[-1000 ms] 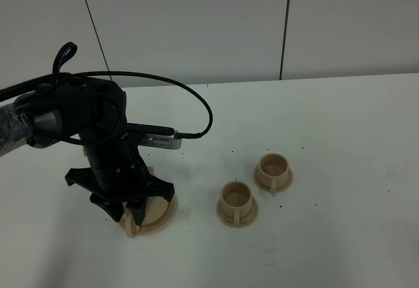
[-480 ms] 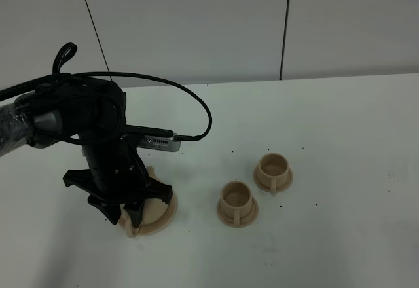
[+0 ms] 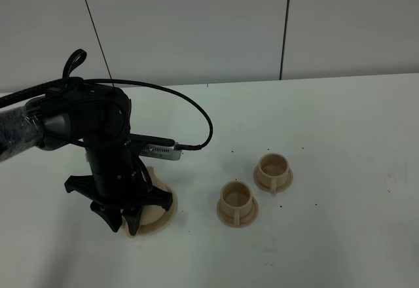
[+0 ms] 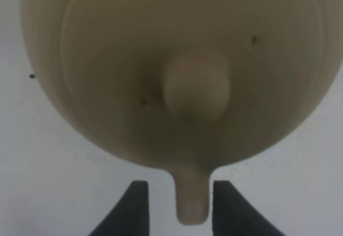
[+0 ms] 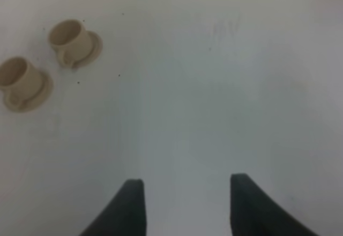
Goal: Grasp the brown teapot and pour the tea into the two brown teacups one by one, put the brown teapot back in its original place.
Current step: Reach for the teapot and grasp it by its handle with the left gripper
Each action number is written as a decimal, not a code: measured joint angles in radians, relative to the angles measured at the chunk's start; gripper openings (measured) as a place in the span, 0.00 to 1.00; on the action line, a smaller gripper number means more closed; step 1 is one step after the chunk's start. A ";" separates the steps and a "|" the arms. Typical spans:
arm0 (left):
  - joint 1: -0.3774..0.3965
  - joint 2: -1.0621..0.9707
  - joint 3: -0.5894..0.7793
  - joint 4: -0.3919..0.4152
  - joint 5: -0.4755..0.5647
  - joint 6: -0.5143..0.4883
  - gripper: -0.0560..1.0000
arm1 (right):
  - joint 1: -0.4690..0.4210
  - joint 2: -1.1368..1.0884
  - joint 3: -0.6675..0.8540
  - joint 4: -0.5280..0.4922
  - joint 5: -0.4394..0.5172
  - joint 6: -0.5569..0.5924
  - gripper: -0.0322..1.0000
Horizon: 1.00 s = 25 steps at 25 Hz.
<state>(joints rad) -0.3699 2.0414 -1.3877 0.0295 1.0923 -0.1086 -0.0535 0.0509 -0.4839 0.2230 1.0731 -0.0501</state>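
The brown teapot (image 3: 156,199) sits on its wide tan saucer (image 3: 165,217) at the front left, mostly covered by my left arm. My left gripper (image 3: 122,226) is down at the pot's handle. In the left wrist view the teapot (image 4: 177,59) with its knobbed lid fills the picture. Its loop handle (image 4: 191,198) stands between the two dark fingers (image 4: 134,212) with thin gaps on both sides, so the gripper is open. The two brown teacups (image 3: 237,199) (image 3: 273,170) stand on small saucers to the right, and both teacups (image 5: 69,40) (image 5: 21,78) show in the right wrist view. My right gripper (image 5: 185,204) hangs open over bare table.
The white table (image 3: 340,137) meets a pale wall at the back. A black cable (image 3: 196,114) loops from my left arm above the teapot.
My left gripper has sunk a little lower over the teapot and its fingers have drawn in around the handle. Cups and teapot have not moved.
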 joint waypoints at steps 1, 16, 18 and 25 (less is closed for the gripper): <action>0.000 0.000 -0.007 0.000 0.002 0.000 0.39 | 0.000 0.000 0.000 0.000 0.000 0.000 0.38; 0.000 0.000 -0.027 0.000 0.002 0.001 0.37 | 0.000 0.000 0.000 0.000 0.000 0.000 0.38; 0.000 0.000 -0.027 0.001 0.002 0.001 0.34 | 0.000 0.000 0.000 0.000 0.000 0.000 0.38; 0.000 0.000 -0.027 0.004 -0.006 0.001 0.22 | 0.000 0.000 0.000 0.000 0.000 0.000 0.38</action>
<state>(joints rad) -0.3699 2.0414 -1.4146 0.0330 1.0860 -0.1075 -0.0535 0.0509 -0.4839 0.2230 1.0731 -0.0501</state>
